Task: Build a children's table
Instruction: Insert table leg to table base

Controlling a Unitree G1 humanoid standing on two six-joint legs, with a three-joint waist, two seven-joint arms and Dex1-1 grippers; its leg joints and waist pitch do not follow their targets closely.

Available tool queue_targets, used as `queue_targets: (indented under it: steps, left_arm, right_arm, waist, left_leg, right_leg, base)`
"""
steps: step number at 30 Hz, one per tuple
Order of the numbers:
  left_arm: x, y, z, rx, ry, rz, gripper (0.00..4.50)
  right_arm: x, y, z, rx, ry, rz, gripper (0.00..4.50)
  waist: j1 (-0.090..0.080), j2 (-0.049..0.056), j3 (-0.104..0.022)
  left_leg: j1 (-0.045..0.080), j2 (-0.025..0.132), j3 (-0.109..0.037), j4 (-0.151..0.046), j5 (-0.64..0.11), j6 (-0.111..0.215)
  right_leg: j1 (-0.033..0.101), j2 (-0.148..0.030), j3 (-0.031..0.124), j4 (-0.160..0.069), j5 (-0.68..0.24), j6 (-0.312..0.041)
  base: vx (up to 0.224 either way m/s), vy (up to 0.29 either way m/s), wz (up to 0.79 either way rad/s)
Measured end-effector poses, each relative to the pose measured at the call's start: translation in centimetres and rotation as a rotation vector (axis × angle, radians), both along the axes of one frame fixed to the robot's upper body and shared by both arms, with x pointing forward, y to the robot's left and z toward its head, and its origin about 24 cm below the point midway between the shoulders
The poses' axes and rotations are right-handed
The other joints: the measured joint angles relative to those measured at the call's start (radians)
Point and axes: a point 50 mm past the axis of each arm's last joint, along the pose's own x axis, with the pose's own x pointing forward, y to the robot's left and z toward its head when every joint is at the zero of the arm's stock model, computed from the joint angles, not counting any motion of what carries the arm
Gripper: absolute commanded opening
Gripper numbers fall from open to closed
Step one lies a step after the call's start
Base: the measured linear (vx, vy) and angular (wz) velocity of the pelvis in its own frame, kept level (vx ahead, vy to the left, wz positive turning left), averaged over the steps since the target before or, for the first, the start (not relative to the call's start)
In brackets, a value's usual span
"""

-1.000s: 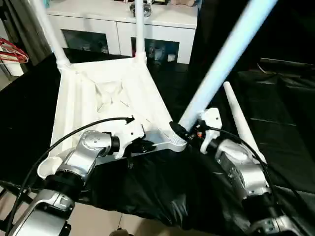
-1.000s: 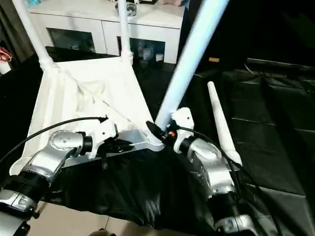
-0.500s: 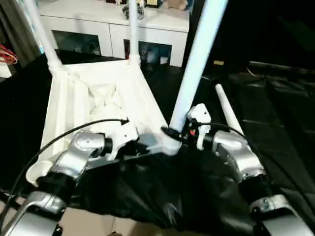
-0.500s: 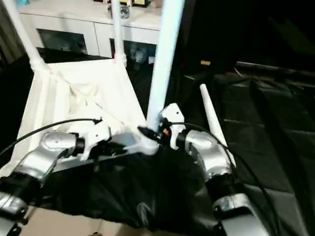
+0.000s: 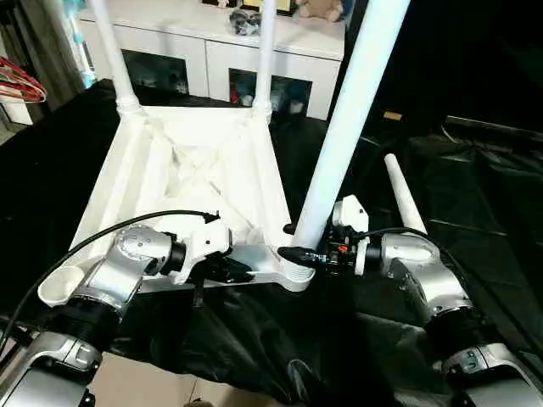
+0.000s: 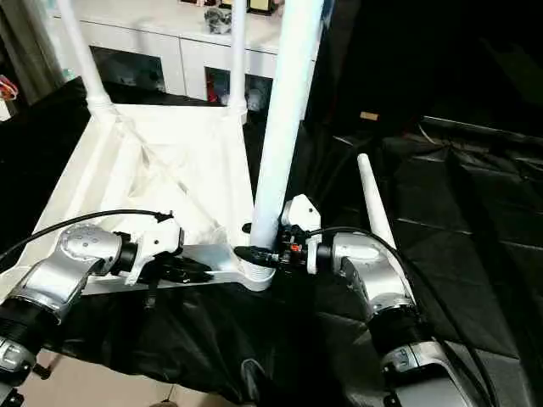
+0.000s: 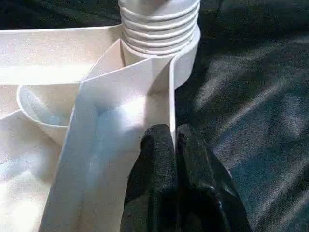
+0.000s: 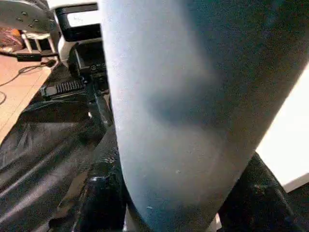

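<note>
On the black-draped worktop [image 5: 475,186] lies the upturned tabletop [image 5: 199,170] — left hand [image 7: 175,145] pinched together on its near rim, right hand [image 5: 299,253] clamped round the upright leg [image 5: 352,110] at the corner socket [image 5: 295,273] — a spare leg [image 5: 403,195] beside.

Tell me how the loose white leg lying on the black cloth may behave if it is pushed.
The loose leg is a round tapered tube, so it would probably roll, curving toward its narrow end. It looks hollow plastic, likely light and stiff. The creased black cloth might slow it.
</note>
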Motion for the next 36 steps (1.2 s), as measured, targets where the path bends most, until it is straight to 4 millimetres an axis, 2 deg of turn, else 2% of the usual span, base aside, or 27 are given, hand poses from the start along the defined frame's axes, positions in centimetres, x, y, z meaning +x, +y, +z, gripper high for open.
queue_targets:
  steps: [4,6,7,10,15,17,20,31,32,34,36]
  left_arm:
    - [0.3,-0.2,-0.1,-0.005,-0.010,0.060,0.00]
    - [0.6,-0.6,-0.3,-0.015,-0.019,0.128,0.00]
    - [0.9,-0.9,-0.4,-0.019,-0.027,0.178,0.00]
    - [1.5,-1.8,-0.5,-0.011,-0.041,0.252,0.00]
    - [2.6,-5.1,-0.5,-0.014,-0.081,0.424,0.00]
    - [2.7,-6.5,-0.6,-0.026,-0.092,0.476,0.00]
    - [2.8,-7.6,-0.7,-0.029,-0.108,0.511,0.00]
    - [2.9,-7.6,-0.6,-0.023,-0.110,0.524,0.00]
    - [2.9,-7.6,-0.6,-0.023,-0.111,0.524,0.00]
    - [2.9,-7.5,-0.6,-0.022,-0.111,0.519,0.00]
    - [2.9,-7.4,-0.5,-0.020,-0.115,0.514,0.00]
  right_arm:
    - [0.7,0.3,-0.3,0.031,0.015,-0.097,1.88]
    - [1.5,0.5,-0.5,0.042,0.018,-0.209,1.88]
    - [2.2,0.6,-0.5,0.035,0.016,-0.290,1.88]
    - [3.3,1.0,-0.6,0.018,0.009,-0.418,1.88]
    - [5.1,0.9,-0.4,0.007,0.026,-0.685,1.88]
    - [5.5,0.9,-0.3,0.007,0.028,-0.754,1.88]
    - [5.8,0.8,-0.3,0.011,0.036,-0.809,1.88]
    - [6.2,1.4,-0.2,0.002,0.033,-0.831,1.88]
    - [6.2,1.4,-0.2,0.002,0.034,-0.830,2.23]
    - [6.3,1.4,-0.1,0.013,0.045,-0.824,2.23]
    - [6.3,1.4,-0.1,0.033,0.057,-0.820,2.60]
  waist:
    - [-0.002,0.002,0.002]
    - [-0.013,0.003,0.004]
    - [-0.025,0.003,0.006]
    - [-0.036,0.005,0.009]
    - [-0.044,0.005,0.019]
    - [-0.045,0.012,0.023]
    - [-0.046,0.014,0.024]
    - [-0.051,0.014,0.025]
    - [-0.051,0.014,0.025]
    - [-0.052,0.014,0.025]
    - [-0.052,0.014,0.026]
  left_leg:
    - [0.000,0.000,0.000,0.000,0.000,0.000]
    - [0.001,0.000,0.000,0.001,0.000,0.000]
    - [0.001,0.000,-0.001,0.001,0.000,0.000]
    - [0.000,0.000,-0.005,0.000,0.000,0.000]
    - [-0.002,0.002,-0.007,-0.002,0.000,0.000]
    - [-0.003,0.001,-0.007,-0.003,0.000,0.001]
    - [-0.002,-0.003,-0.003,-0.002,0.000,0.001]
    - [-0.002,-0.002,-0.003,-0.003,0.000,0.001]
    - [-0.002,-0.002,-0.003,-0.003,0.000,0.001]
    - [-0.002,-0.002,-0.003,-0.003,0.000,0.001]
    - [-0.002,-0.002,-0.003,-0.003,0.000,0.001]
  right_leg:
    - [0.000,0.000,0.000,0.000,0.000,0.000]
    - [-0.001,0.000,0.000,0.000,0.000,0.000]
    - [-0.003,0.000,-0.001,0.000,0.000,0.000]
    - [-0.004,0.000,-0.005,-0.005,0.000,0.000]
    - [-0.001,-0.001,-0.014,-0.024,0.000,0.000]
    - [0.003,-0.005,-0.022,-0.034,0.000,0.000]
    - [0.005,-0.016,-0.028,-0.035,0.000,0.000]
    - [0.005,-0.016,-0.030,-0.036,0.000,0.000]
    - [0.005,-0.016,-0.030,-0.036,0.000,0.000]
    - [0.005,-0.016,-0.030,-0.036,0.000,0.000]
    - [0.004,-0.016,-0.030,-0.036,0.000,0.000]
  base:
    - [0.000,0.000,0.00]
    - [-0.028,0.001,-0.03]
    - [-0.062,0.003,-0.08]
    - [-0.039,0.002,-0.06]
    - [0.000,0.000,0.00]
    - [0.000,0.000,0.00]
    - [0.000,0.000,0.00]
    - [0.000,0.000,0.00]
    - [0.000,0.000,0.00]
    - [0.000,0.000,0.00]
    - [0.000,0.000,0.00]
